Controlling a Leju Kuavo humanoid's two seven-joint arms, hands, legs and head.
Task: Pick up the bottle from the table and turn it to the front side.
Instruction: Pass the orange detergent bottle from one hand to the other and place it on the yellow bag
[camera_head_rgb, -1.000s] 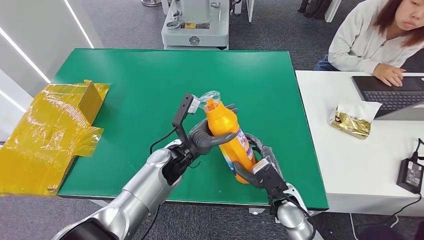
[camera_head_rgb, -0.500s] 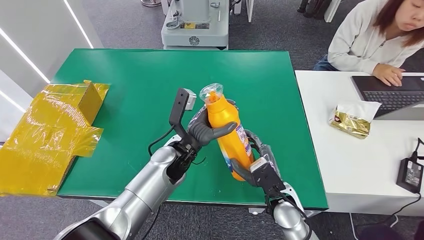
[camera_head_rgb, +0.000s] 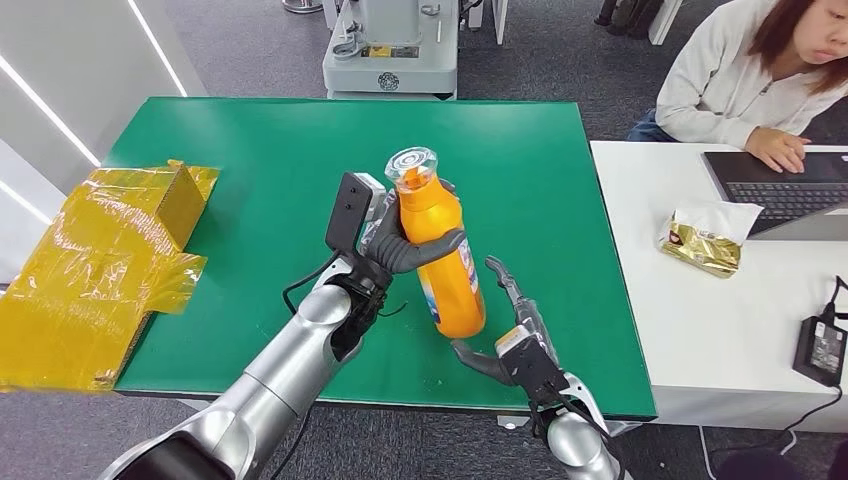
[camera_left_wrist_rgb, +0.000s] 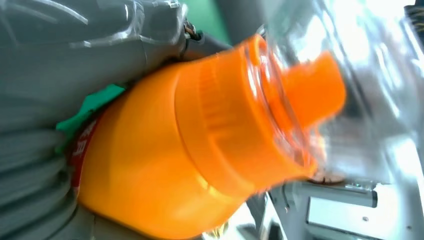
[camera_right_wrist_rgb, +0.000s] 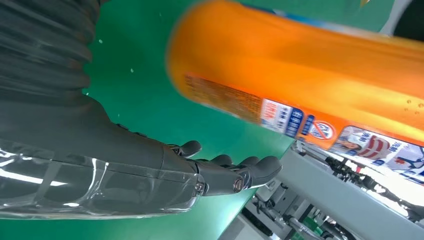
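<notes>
Fingers of left hand wrap the orange bottle around its upper body, thumb across the front, firm hold. Bottle is lifted off the green worktop, near upright, tilted a bit, clear cap on top toward the camera, base lower down over the worktop's near-centre part. Label runs along the bottle's side; in right wrist view it shows as a red/blue/white strip on the bottle. Left wrist view: bottle neck and orange spout under the clear cap, close up, blurred.

Right hand sits just below and beside the bottle base, fingers spread apart, holding nothing; not touching the bottle as far as can be seen. Right wrist view: its fingers extended over the green surface, bottle above them w/ a gap.

Yellow film-wrapped box at worktop's left edge. Person at a white desk to the right, hand on a laptop; a snack packet lies on the desk.
</notes>
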